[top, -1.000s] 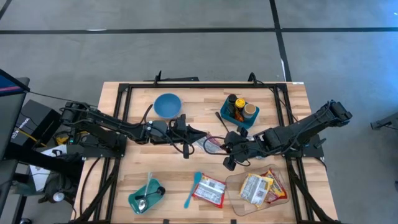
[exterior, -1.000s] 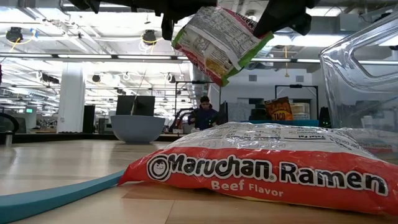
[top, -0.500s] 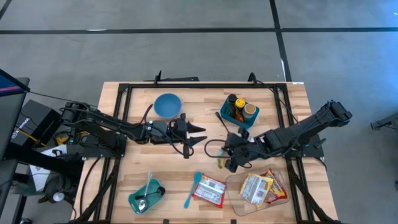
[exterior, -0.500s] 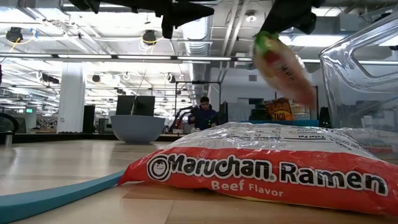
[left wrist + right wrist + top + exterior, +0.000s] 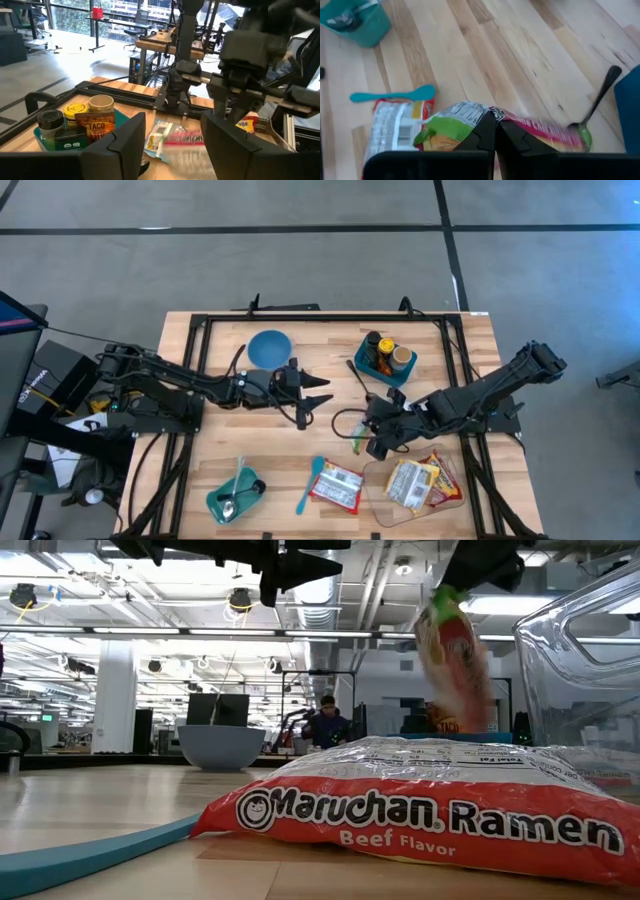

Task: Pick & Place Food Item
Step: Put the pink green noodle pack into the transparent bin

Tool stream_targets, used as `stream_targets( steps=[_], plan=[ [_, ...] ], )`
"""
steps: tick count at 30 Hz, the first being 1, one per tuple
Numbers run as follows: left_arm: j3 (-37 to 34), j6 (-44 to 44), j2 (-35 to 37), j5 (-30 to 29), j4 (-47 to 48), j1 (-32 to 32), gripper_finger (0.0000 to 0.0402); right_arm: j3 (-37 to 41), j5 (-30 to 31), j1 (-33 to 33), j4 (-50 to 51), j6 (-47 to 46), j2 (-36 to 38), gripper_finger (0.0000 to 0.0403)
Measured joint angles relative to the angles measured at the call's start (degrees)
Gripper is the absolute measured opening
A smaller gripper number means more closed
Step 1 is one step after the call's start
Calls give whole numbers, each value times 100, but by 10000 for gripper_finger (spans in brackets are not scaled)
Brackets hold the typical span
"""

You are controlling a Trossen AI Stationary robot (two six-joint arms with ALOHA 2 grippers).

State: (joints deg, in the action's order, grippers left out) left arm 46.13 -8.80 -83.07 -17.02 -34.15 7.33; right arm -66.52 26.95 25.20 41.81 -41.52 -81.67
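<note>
right gripper (image 5: 495, 131) clamping crinkled green-red ramen packet (image 5: 470, 127)

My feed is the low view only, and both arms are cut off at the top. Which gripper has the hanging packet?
Observer: The right gripper is shut on the ramen packet, pinching its top edge.
Operator: Is the other one carrying anything?
Observer: No. The left gripper is open and empty, pointing toward the right arm.
Operator: Is the packet over the bin yet?
Observer: Not yet. From above it hangs just outside the clear container, on the side toward the far edge.
</note>
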Motion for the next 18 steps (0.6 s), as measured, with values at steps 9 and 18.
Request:
stream_targets(
  steps=[9,18],
  plan=[
    [0,-2,0,4,2,2,175,-478,73,308,423,-4,4,0],
    [0,-2,0,9,4,2,174,-1036,194,1085,899,-8,4,0]
  ],
)
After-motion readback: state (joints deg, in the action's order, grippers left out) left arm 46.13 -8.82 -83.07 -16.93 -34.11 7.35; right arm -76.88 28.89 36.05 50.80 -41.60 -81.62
